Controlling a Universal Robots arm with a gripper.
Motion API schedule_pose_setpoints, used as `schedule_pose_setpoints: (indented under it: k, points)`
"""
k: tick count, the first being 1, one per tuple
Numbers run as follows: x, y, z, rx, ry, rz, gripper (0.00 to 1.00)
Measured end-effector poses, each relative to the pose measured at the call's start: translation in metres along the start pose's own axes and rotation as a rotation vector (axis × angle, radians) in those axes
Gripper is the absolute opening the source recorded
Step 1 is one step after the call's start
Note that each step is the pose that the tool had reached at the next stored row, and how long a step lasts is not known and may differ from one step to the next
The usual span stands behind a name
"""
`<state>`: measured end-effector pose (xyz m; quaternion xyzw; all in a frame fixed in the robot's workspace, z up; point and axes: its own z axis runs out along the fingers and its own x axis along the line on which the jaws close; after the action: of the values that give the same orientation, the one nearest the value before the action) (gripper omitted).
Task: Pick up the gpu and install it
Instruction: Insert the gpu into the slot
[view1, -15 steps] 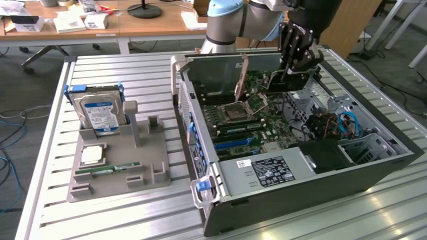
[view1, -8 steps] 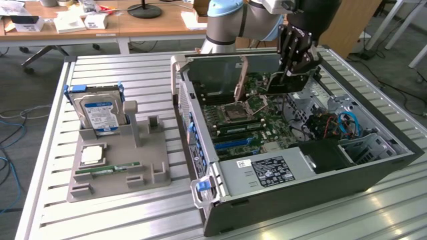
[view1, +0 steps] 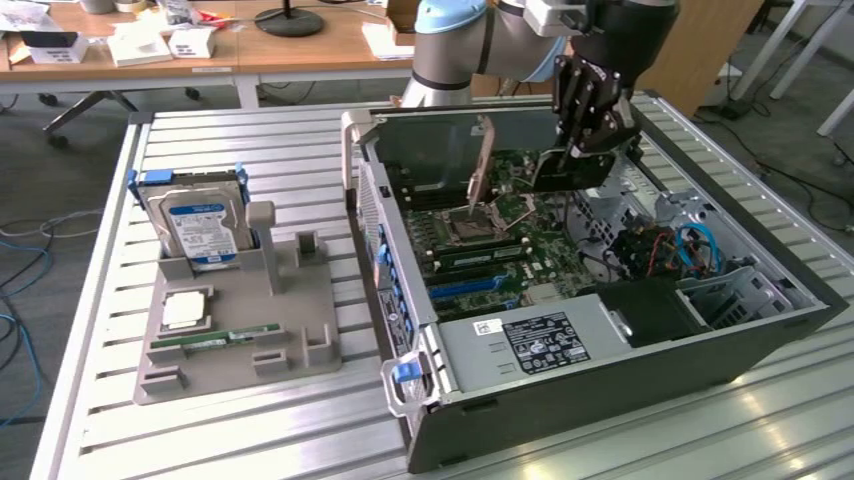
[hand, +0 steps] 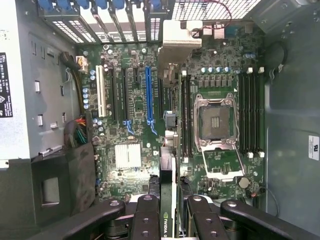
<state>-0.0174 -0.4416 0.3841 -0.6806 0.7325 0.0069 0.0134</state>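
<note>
I'm holding the gpu (hand: 168, 226) clamped between the gripper's (hand: 173, 212) fingers above the motherboard (hand: 220, 167) inside the computer case (view1: 641, 385), so pickup seems done and seating is still pending.

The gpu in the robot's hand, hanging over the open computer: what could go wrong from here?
1. The gpu, gripped edge-on in the hand, looks lined up beside the blue slot rather than over it. If pressed down like that, it might strike the motherboard.
2. The open processor socket lies close by, so a slip or tilt could damage it.
</note>
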Motion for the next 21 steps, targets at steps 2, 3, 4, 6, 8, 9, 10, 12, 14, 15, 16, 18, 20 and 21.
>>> schedule_pose_setpoints:
  k: [2,3,4,6,8,9,10,12,14,15,16,18,20,21]
  points:
    - [0.0,0.0,0.0016,0.0,0.0,0.0,0.26]
    - [0.0,0.0,0.0024,0.0,0.0,0.0,0.26]
    - [0.0,0.0,0.0031,0.0,0.0,0.0,0.26]
    - [0.0,0.0,0.0044,0.0,-0.0001,0.0,0.26]
    - [0.0,0.0001,0.0055,0.0,0.0,0.0,0.26]
    - [0.0,0.0001,0.0061,0.0,0.0,0.0,0.26]
    - [0.0,0.0001,0.0067,0.0,0.0,0.0,0.26]
    - [0.0,0.0001,0.0077,0.0,0.0001,0.0,0.26]
    - [0.0,0.0001,0.0087,0.0,0.0,0.0,0.26]
    - [0.0,0.0001,0.0091,0.0,0.0,0.0,0.26]
    - [0.0,0.0001,0.0096,0.0,0.0,0.0,0.26]
    - [0.0,0.0001,0.0105,0.0,0.0,0.0,0.26]
    - [0.0,0.0001,0.0114,0.0,0.0,0.0,0.26]
    - [0.0,0.0001,0.0118,0.0,-0.0001,0.0,0.26]
